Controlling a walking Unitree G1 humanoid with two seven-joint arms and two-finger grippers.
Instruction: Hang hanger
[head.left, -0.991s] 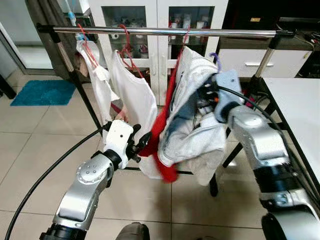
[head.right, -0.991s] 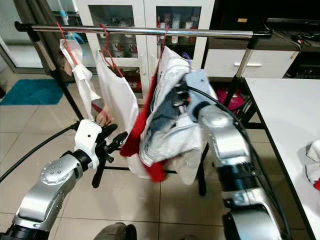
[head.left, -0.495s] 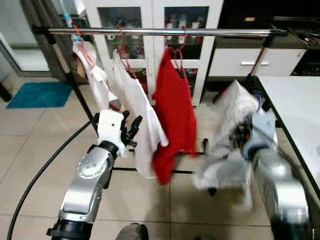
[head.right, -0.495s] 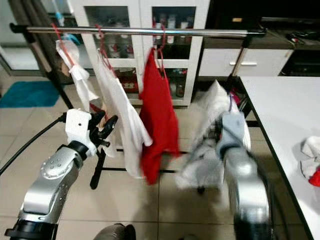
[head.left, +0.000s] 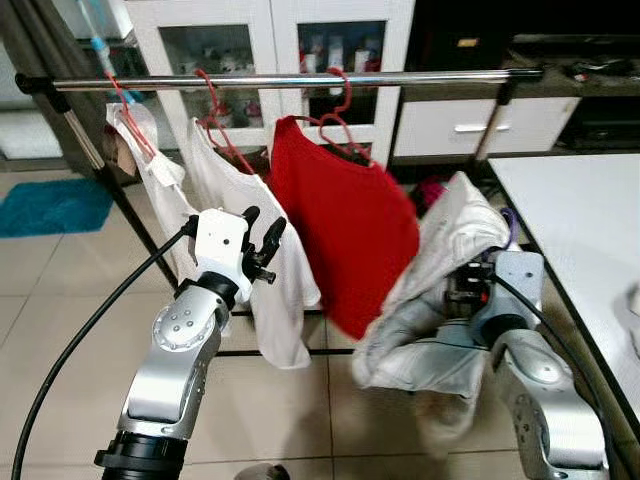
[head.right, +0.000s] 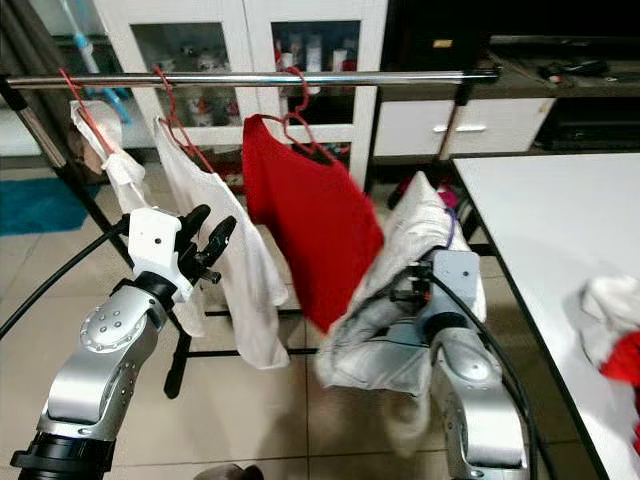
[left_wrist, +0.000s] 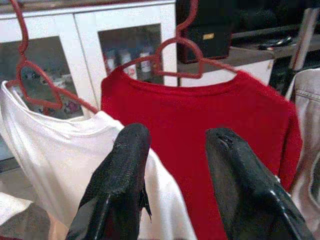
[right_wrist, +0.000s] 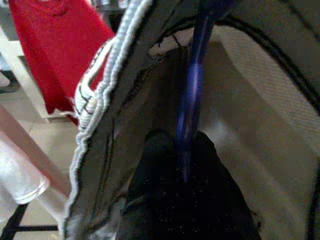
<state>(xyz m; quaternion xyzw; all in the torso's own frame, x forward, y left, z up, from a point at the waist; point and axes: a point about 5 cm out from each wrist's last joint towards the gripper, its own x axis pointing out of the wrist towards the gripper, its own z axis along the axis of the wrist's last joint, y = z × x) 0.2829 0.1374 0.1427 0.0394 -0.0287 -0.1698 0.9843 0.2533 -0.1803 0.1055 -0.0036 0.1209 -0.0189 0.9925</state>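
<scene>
Two silver, rounded-jointed arms are showing, the left gripper (head.left: 262, 243) wearing a white boxy wrist block, long black ridged fingers (left_wrist: 118, 182) and a trailing black cable (head.left: 75, 345), the right gripper (right_wrist: 182, 192) carrying a grey block and its own black cable.

A metal rail (head.left: 300, 80) crosses the upper frame, carrying 3 red hangers with 2 white garments and a red shirt (head.left: 345, 235). At center left, the left gripper (head.left: 262, 240) hovers parted beside a white shirt (head.left: 265, 250). At lower right, a pale jacket (head.left: 435, 300) hangs on a purple hanger held in the right gripper.
</scene>
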